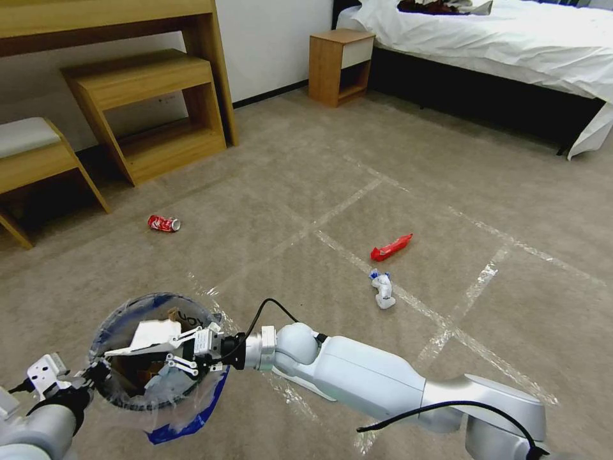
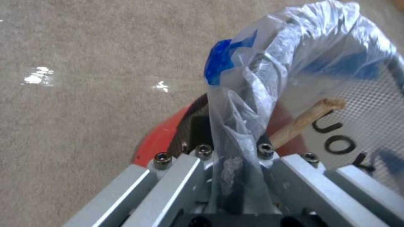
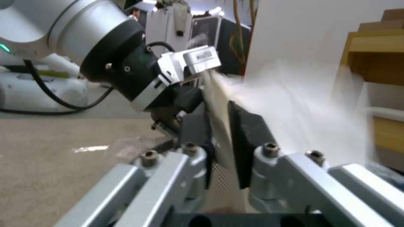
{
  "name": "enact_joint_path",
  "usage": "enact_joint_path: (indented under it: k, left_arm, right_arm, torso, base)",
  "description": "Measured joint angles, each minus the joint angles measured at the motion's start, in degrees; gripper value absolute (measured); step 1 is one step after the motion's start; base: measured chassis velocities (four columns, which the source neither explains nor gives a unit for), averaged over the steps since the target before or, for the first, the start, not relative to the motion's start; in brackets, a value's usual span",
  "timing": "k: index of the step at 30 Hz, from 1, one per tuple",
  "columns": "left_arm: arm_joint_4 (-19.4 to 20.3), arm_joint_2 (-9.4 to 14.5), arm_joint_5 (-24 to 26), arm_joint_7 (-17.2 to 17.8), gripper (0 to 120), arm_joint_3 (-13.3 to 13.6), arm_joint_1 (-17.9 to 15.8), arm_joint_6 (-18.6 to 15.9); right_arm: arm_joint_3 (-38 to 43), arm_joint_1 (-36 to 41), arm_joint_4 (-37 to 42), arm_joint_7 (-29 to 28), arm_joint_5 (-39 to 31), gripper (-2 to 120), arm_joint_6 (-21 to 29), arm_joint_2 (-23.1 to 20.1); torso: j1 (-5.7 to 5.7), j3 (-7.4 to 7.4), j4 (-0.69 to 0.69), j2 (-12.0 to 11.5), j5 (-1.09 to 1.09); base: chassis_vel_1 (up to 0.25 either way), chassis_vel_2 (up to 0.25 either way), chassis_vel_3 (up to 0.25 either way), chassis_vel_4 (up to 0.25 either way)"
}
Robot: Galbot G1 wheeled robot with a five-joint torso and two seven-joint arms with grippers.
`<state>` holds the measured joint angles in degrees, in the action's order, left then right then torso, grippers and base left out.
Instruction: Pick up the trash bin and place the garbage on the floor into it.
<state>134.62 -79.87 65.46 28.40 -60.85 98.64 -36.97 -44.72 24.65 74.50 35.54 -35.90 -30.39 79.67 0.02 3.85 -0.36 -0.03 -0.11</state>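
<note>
The left pincer [image 1: 96,374] is clamped on the rim of the trash bin [image 1: 128,319], pinching the crinkled clear liner bag [image 2: 269,63] along with it, and holds the bin low at the robot's front left above the carpeted floor [image 1: 306,191]. The right pincer [image 1: 169,348] reaches across over the bin's mouth, its pads closed on a flat white slipper [image 1: 150,335] whose thin edge sits squeezed between them in the right wrist view. The likeliest slip, as I judge it, is at the release: the slipper is broad against the bin's opening and lies nearly flat across it, so if let go as it lies it could bridge the rim or slide off onto the carpet instead of dropping in. A wooden stick [image 2: 305,118] already leans inside and could prop the slipper up further. The left grip is a second worry, since much of what it pinches is slippery film; a push from the right arm might tilt the bin or tug the liner loose. A red can [image 1: 164,223], a red wrapper [image 1: 391,247] and a white tissue wad [image 1: 383,289] lie on the floor well apart from the bin, awaiting collection.
</note>
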Motion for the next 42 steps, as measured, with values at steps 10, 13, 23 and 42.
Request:
enact_joint_path:
  k: [10,13,23,42]
  left_arm:
    - [-0.2,0.4,0.4,0.2,0,0.2,-0.4,0.0]
    - [-0.2,0.4,0.6,0.3,0,0.2,-0.4,0.0]
    - [-0.1,0.5,0.9,0.7,0,0.0,-0.3,0.0]
    - [0.0,0.7,1.4,1.6,0,-0.3,-0.3,0.0]
  right_arm:
    - [-0.2,-1.5,0.2,-0.6,0.3,49,0.8,-0.1]
    - [-0.3,-1.7,0.2,-0.7,0.3,61,0.8,-0.1]
    - [-0.7,-2.8,-0.1,-2.0,-0.1,98,0.5,-0.1]
    - [-1.9,-3.8,2.4,-4.0,0.3,100,0.5,-1.8]
  torso:
    - [0.0,0.0,0.0,0.0,0.0]
    - [0.0,0.0,0.0,0.0,0.0]
    - [0.0,0.0,0.0,0.0,0.0]
    - [0.0,0.0,0.0,0.0,0.0]
  base:
    - [0.0,0.0,0.0,0.0]
    - [0.0,0.0,0.0,0.0]
    - [0.0,0.0,0.0,0.0]
    - [0.0,0.0,0.0,0.0]
